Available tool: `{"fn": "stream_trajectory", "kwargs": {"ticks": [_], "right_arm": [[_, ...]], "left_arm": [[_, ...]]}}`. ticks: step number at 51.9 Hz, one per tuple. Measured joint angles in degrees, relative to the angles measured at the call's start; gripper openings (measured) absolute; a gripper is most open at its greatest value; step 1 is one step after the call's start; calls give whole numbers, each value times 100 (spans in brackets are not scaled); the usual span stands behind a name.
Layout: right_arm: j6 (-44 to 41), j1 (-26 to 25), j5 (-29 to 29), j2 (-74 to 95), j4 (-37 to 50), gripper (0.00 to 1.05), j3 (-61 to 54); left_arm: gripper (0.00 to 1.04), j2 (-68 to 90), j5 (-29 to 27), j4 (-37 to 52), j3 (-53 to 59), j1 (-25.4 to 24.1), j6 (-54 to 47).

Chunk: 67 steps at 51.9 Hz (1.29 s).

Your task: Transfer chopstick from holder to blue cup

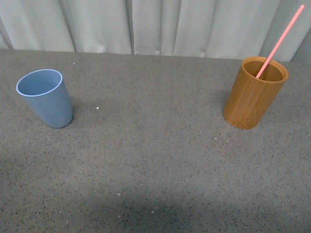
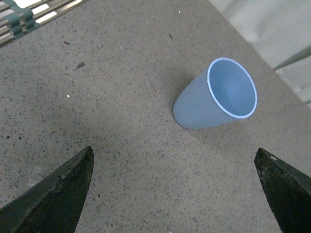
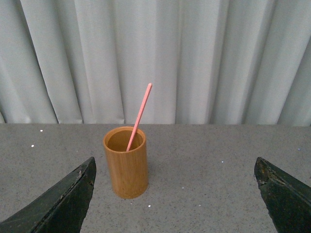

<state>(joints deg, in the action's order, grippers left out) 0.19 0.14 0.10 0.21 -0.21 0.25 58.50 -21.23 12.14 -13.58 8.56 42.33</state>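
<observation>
The orange-brown holder (image 1: 254,92) stands upright at the right of the grey table, with one salmon-pink chopstick (image 1: 280,41) leaning out of it up and to the right. At the left stands the blue cup (image 1: 46,97), upright with nothing inside. Neither arm shows in the front view. The left gripper (image 2: 174,154) hangs open above the table, the blue cup (image 2: 216,96) ahead of its dark fingertips (image 2: 77,170). My right gripper (image 3: 175,165) is open too, well back from the holder (image 3: 126,162) and the chopstick (image 3: 139,116).
A pale pleated curtain (image 1: 155,24) hangs along the table's far edge. Speckled grey tabletop (image 1: 150,145) stretches between cup and holder. A slatted metal strip (image 2: 29,17) lies at the table's edge in the left wrist view.
</observation>
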Motion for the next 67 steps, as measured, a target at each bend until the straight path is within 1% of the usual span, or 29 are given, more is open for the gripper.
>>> {"fn": "stream_trajectory", "kwargs": {"ticks": [5,12,29,41,67], "right_arm": [[2,0,0,0,0,95,0],[0,0,0,0,0,95,0],[0,0,0,0,0,95,0],[0,0,0,0,0,95,0],[0,0,0,0,0,95,0]], "left_arm": [[98,625,109,-9,-302,94,-7],[98,1471,363,68,-734,90,22],[98,2328,428,138,-1213,175,197],[98,2750,354,254,-1600,201,260],[98,3303,186,260,-1976,149,297]]}}
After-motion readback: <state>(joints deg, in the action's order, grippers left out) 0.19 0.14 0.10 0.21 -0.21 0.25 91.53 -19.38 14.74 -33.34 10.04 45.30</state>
